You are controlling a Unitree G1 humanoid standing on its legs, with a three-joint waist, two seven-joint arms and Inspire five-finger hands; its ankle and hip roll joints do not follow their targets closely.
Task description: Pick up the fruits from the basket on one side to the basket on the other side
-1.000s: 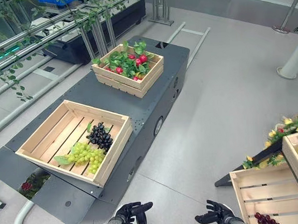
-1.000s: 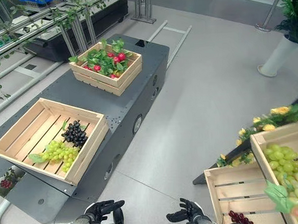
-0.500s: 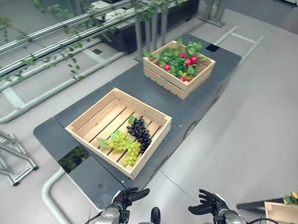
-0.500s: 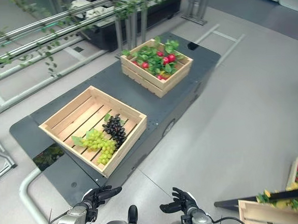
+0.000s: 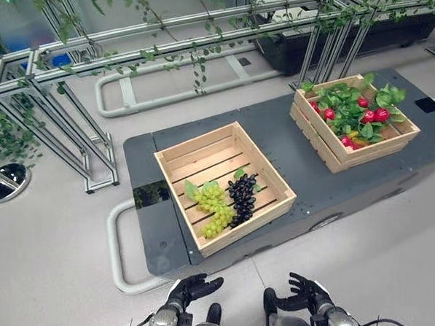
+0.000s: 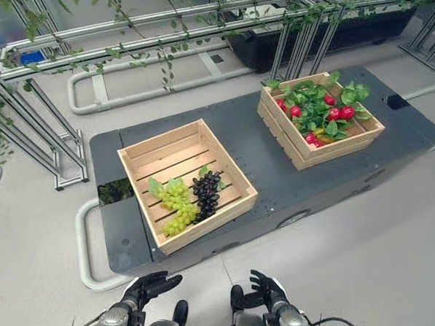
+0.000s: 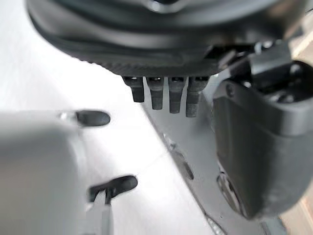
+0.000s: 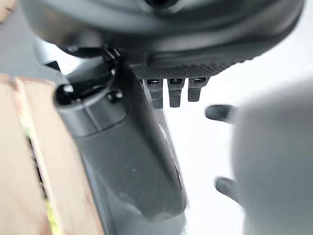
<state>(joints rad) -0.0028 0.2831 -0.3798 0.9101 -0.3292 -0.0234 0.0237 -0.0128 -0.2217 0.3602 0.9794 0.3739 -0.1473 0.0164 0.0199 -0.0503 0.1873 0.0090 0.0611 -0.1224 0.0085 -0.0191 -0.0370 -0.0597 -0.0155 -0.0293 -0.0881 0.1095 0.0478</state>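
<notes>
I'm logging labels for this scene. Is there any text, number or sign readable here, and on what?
None can be read.
The two wooden crates show bare slats.
The dark platform carries no legible marking.

bright even light, soft shadows; both wrist views blurred close up

A dark grey counter [image 5: 201,138] stands on the pale floor [image 5: 53,237]. Behind it run metal rails [image 5: 160,45] — green vines [image 5: 197,58] trail over them.
</notes>
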